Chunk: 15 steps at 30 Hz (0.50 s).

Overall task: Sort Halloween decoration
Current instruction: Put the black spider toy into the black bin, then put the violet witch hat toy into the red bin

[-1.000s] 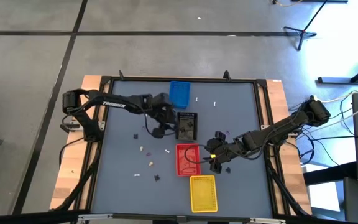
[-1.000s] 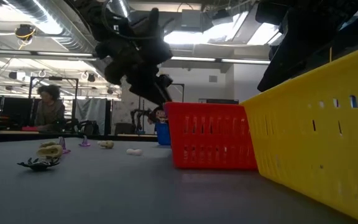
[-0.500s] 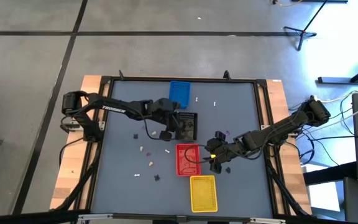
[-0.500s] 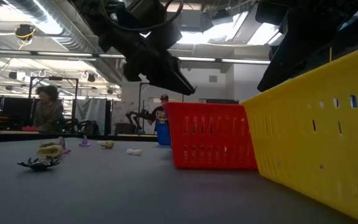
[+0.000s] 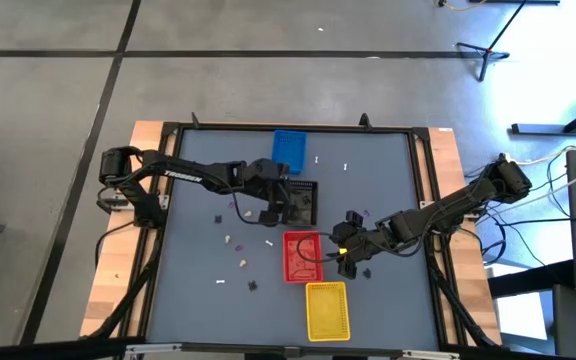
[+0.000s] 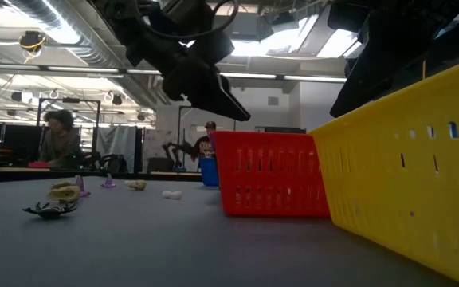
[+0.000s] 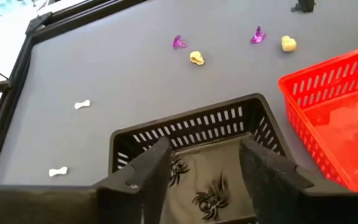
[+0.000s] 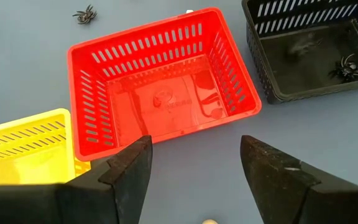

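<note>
My left gripper (image 7: 207, 171) stands open above the black tray (image 5: 303, 203), with nothing between its fingers. Two black spiders (image 7: 210, 200) lie on that tray's floor. Loose Halloween decoration pieces lie on the grey table: purple pieces (image 7: 179, 42), cream skulls (image 7: 196, 58), white bones (image 7: 82, 105) and a black spider (image 8: 84, 14). At the red tray's (image 5: 302, 257) right side, my right gripper (image 8: 194, 163) hovers open and empty over bare table.
A blue tray (image 5: 289, 148) stands at the far edge and a yellow tray (image 5: 327, 310) near the front edge, just in front of the red one. More small pieces (image 5: 236, 252) are scattered left of the red tray. A person (image 6: 60, 137) sits beyond the table.
My left gripper has moved toward the table's right edge, from over the bare table beside the black tray to above that tray, and has tipped up closer to level. My right arm has kept still.
</note>
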### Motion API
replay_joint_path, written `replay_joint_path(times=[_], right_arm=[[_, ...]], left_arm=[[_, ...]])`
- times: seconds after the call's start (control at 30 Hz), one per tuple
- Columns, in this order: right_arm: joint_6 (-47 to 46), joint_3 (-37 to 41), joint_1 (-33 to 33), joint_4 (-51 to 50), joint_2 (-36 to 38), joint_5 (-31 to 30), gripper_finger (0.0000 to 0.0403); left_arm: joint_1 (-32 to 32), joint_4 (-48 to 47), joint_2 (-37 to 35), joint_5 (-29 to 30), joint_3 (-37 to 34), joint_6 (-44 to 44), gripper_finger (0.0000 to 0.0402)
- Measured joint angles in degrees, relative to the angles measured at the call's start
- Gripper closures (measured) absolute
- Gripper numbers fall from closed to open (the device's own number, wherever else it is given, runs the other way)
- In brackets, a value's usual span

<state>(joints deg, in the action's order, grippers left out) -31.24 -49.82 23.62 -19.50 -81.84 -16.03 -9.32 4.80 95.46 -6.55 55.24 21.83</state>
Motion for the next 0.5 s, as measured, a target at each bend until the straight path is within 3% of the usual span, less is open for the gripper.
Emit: replay_joint_path(times=[0.3, 0.5], right_arm=[[-0.2, -0.5, 0.0, -1.1, 0.0, 2.0, 0.0162], [-6.5, -9.3, 0.0, -17.0, 0.0, 4.5, 0.0162]], left_arm=[[0.0, 0.0, 0.0, 2.6, 0.0, -2.2, 0.0194], [0.0, 0.0, 0.0, 2.5, 0.0, -2.2, 0.0194]])
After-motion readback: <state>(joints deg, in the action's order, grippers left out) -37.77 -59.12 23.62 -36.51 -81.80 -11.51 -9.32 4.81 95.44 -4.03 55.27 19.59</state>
